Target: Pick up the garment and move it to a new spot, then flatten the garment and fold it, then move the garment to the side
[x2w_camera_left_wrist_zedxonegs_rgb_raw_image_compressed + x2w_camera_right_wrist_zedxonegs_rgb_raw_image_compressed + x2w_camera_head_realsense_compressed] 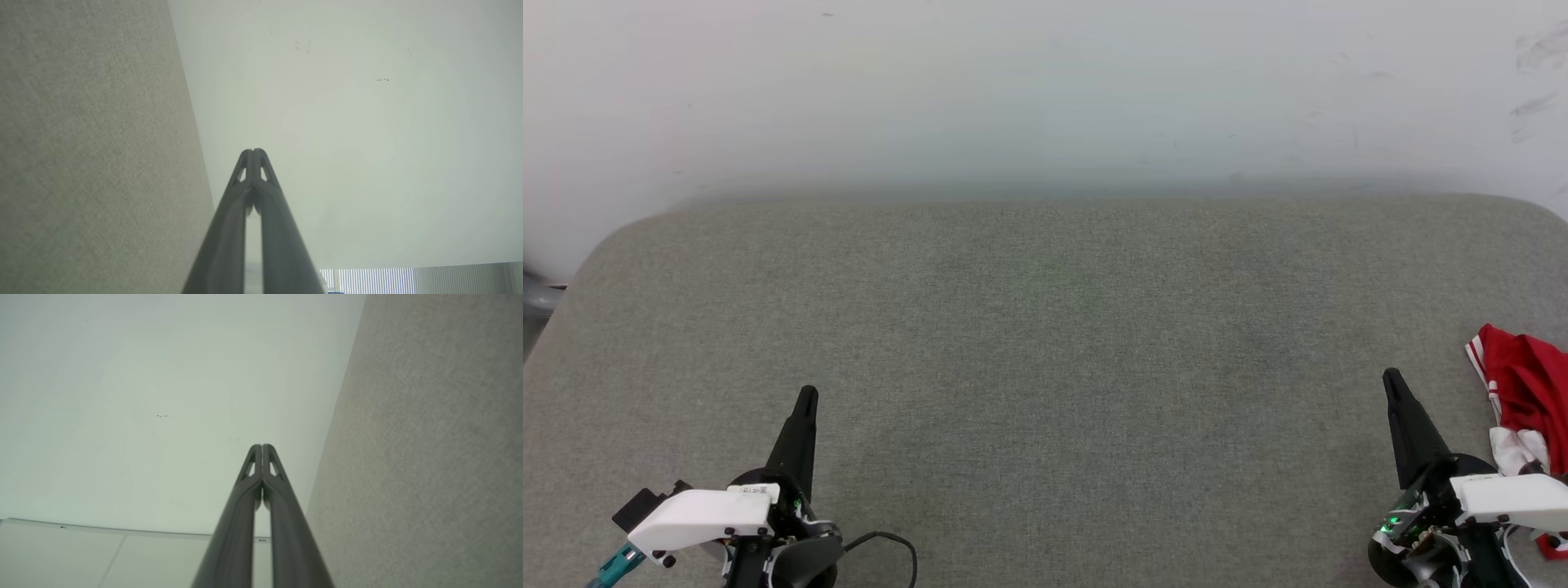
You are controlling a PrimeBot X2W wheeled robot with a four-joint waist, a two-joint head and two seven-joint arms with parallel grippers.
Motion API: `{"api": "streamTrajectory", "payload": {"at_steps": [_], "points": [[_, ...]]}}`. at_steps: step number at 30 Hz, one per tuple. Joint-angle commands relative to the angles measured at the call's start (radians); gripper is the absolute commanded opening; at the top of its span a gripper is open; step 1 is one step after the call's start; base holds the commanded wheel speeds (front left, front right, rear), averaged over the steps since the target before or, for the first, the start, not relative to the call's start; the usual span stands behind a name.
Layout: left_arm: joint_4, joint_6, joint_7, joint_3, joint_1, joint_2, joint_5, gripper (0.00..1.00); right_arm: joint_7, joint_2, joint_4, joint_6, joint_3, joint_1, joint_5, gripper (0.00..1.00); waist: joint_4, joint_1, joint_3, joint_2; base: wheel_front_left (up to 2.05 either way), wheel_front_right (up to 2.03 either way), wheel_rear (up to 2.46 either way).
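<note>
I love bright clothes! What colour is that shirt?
The garment is red with white parts and striped trim; head view.

bare cushion (1045, 327), garment (1523, 392) far right

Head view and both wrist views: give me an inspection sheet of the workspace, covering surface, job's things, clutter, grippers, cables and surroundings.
Surface: grey fabric surface with rounded far corners.
Job's things: garment, red and white, lying bunched at the right edge of the head view, partly cut off by the frame, not held.
Clutter: nothing seen.
Grippers: left gripper shut and empty at the lower left; right gripper shut and empty at the lower right, beside the garment.
Cables: black cable looping out by the left wrist.
Surroundings: pale wall behind the surface, scuffed at the upper right; blinds in the left wrist view.
</note>
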Motion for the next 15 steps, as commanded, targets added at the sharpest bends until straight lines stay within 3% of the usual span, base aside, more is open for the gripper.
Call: {"api": "streamTrajectory", "payload": {"at_steps": [1,15], "points": [[0.001,-0.005,0.007,0.008,-0.010,-0.004,-0.017,0.00,0.001,0.000,0.008,0.000,-0.002,-0.016,0.021,0.00,0.000,-0.0001,0.000,0.0000,0.00,0.00,0.00],[0.001,-0.005,0.009,0.009,-0.010,-0.005,-0.021,0.00,0.005,0.003,0.009,0.000,-0.005,-0.017,0.021,0.00,-0.001,-0.0001,0.001,0.0000,0.00,0.00,0.00]]}}
